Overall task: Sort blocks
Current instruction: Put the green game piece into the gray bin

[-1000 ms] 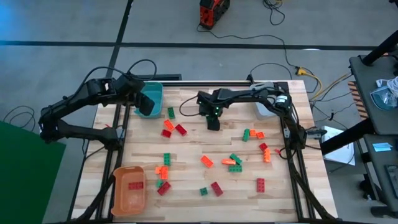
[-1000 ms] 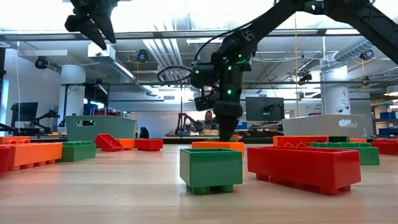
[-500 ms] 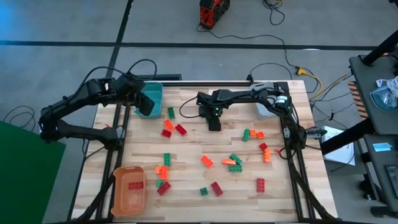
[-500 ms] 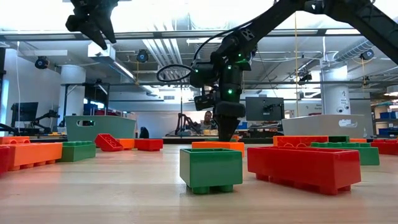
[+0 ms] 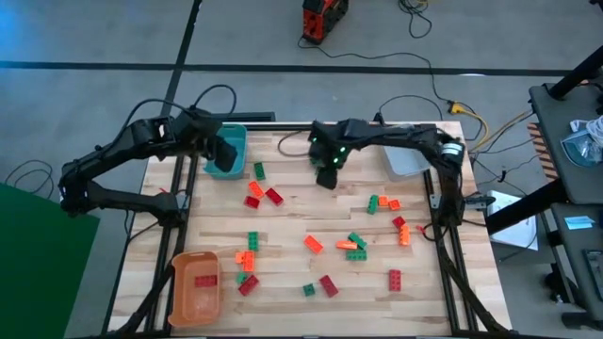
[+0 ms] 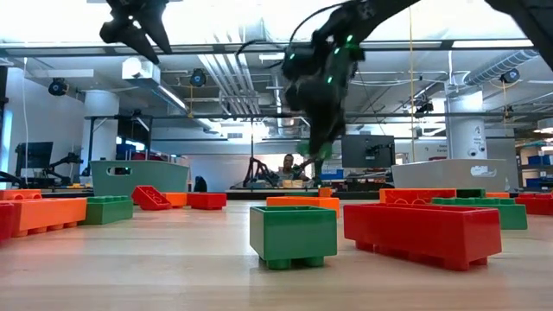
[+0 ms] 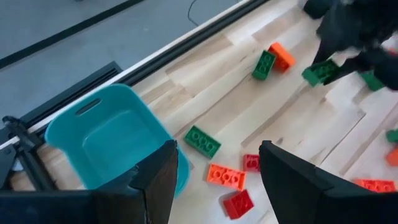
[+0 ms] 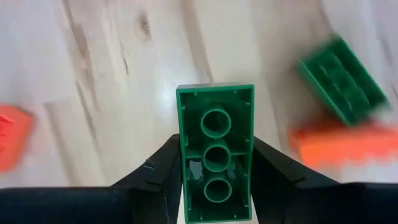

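Red, orange and green blocks (image 5: 356, 244) lie scattered flat on the wooden table. My right gripper (image 5: 327, 178) hangs above the table's far middle, shut on a green block (image 8: 215, 143), which also shows in the left wrist view as the green block (image 7: 319, 71). My left gripper (image 5: 226, 152) hovers open over the teal bin (image 5: 232, 139) at the far left, with nothing between its fingers (image 7: 157, 180). A green block (image 7: 202, 141) lies on the table just beside that bin. My right gripper pinches the green block's two long sides (image 8: 181, 167) between its two fingers, toward one end of the block. The fingers point down and run along the block, whose hollow underside faces the wrist camera. The block hangs lifted clear of the table (image 6: 320, 153).
An orange bin (image 5: 193, 289) with a red block in it stands at the near left corner. A grey bin (image 5: 405, 164) stands at the far right. Bare wood lies between the teal bin and my right gripper. A person sits in the room beyond the table.
My right gripper has risen from the table with the green block, lifting it clear, and has gone a little toward the far edge. My left gripper has shifted slightly toward the table's right, staying over the teal bin.
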{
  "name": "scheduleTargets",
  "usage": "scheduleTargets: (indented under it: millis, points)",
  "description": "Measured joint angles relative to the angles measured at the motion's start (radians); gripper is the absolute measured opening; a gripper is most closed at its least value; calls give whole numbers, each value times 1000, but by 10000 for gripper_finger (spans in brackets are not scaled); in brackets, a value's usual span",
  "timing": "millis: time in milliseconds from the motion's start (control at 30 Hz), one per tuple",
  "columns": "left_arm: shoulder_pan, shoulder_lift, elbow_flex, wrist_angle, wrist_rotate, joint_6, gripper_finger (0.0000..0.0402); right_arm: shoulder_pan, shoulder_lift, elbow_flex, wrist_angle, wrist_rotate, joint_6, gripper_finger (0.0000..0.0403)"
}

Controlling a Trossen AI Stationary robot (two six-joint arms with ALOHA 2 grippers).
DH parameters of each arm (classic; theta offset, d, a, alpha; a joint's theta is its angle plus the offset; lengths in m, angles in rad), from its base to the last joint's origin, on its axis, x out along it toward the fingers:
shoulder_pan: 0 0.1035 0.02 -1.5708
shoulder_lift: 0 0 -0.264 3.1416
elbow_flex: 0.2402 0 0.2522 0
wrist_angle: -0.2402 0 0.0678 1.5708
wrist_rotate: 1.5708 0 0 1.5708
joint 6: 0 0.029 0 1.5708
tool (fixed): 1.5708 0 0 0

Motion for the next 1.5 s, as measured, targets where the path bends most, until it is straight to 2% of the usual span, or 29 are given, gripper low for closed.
scheduleTargets:
  millis: [200, 500, 700, 833, 1000, 1300, 1500]
  points:
    - [0, 0, 0, 67, 1, -2, 201, -80, -123, -5, -112, 2, 215, 133]
    - [2, 0, 0, 135, 3, -46, 201, -274, -235, -36, -236, 9, 335, 133]
    - [2, 0, 0, 141, 2, -90, 201, -427, -326, -194, -175, 45, 337, 133]
    - [2, 0, 0, 141, 2, -108, 201, -509, -423, -327, -110, 109, 381, 133]
    - [2, 0, 0, 154, -1, -114, 201, -588, -499, -463, -40, 113, 425, 133]
    - [2, 0, 0, 181, -20, -132, 201, -630, -511, -658, 93, 122, 453, 133]
    - [2, 0, 0, 181, -23, -140, 201, -633, -511, -718, 129, 150, 448, 133]
